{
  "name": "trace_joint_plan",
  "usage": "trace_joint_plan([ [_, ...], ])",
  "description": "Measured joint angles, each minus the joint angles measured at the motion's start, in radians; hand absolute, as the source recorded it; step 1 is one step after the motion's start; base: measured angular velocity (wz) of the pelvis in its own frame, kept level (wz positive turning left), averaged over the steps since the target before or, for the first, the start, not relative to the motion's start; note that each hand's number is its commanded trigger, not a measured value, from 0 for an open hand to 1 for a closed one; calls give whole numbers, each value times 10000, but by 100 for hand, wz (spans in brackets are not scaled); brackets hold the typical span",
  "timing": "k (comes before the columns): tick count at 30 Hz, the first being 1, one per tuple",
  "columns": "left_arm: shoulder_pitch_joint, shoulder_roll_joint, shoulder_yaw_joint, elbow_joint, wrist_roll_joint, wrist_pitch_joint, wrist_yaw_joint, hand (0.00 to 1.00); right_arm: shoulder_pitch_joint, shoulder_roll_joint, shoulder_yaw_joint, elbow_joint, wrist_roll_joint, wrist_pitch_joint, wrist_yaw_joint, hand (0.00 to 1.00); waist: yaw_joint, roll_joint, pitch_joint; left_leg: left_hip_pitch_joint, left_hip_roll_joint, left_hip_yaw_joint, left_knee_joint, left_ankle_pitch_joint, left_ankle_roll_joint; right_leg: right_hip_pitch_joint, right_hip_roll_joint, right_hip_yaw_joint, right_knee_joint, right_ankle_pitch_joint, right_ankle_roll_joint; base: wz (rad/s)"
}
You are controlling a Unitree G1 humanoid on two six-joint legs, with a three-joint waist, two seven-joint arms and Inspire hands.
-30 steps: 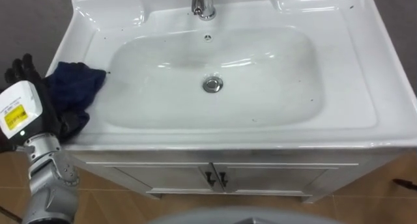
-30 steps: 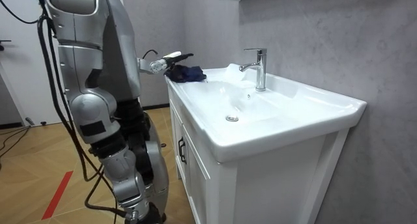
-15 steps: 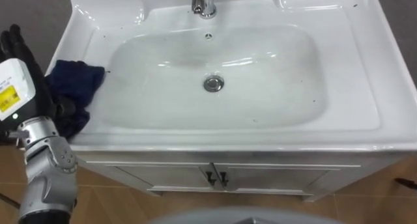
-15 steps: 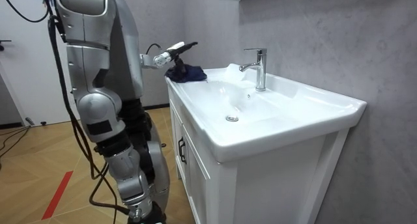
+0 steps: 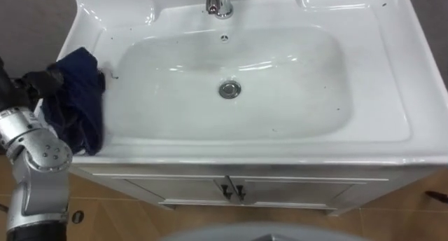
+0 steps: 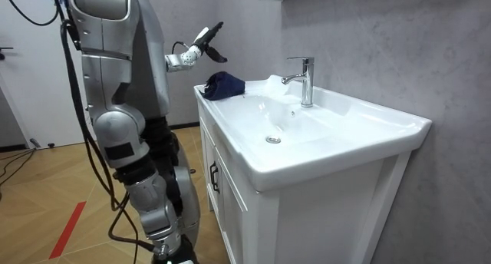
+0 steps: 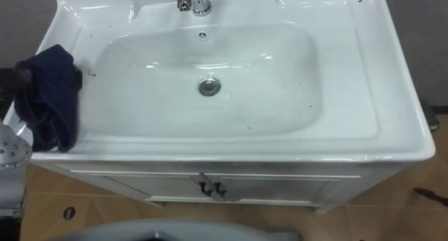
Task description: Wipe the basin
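The white basin (image 5: 280, 108) lies below me, with a drain (image 5: 229, 90) in its middle and small dark specks on its walls. A dark blue cloth (image 5: 77, 101) is bunched on the rim at the basin's left front corner. One end of it droops toward the front edge. My left hand (image 5: 31, 83) is at the left edge, its dark fingers beside the cloth's top. In the room view this hand (image 6: 201, 41) is raised above the cloth (image 6: 222, 84), fingers straight and apart from it.
A chrome faucet (image 5: 218, 1) stands at the back centre of the sink top (image 5: 395, 80). Below the front edge are white cabinet doors with dark handles (image 5: 231, 192). I stand in front of the vanity, with a grey wall behind it.
My left hand has lifted off the cloth and risen above the corner. The cloth is now bunched higher and has shifted slightly toward the basin.
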Motion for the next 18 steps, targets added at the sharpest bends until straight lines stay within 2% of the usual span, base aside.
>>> trace_joint_plan([
  [3, -66, 1, 263, -315, 7, -121, 214, 0, 1, 9, 5, 4, -58, 15, 1, 0, -2, 26, -4, 21, -5, 1, -11, 0, 0, 4, -4, 19, 2, 0, 1, -2],
  [14, -119, 1, 1005, -380, 0, -129, 491, 0, 23, 5, 10, -49, 23, 89, -138, 0, 517, 49, -11, 35, -18, -15, -30, 0, 0, 52, -8, -43, -19, 0, 0, 1],
  [18, 53, 2, 1679, -347, -273, -129, 767, 0, 41, -4, -5, -116, 20, 86, -252, 0, 715, 55, -15, 138, -46, -68, -97, 0, 0, 187, -14, -72, -57, 1, 2, 4],
])
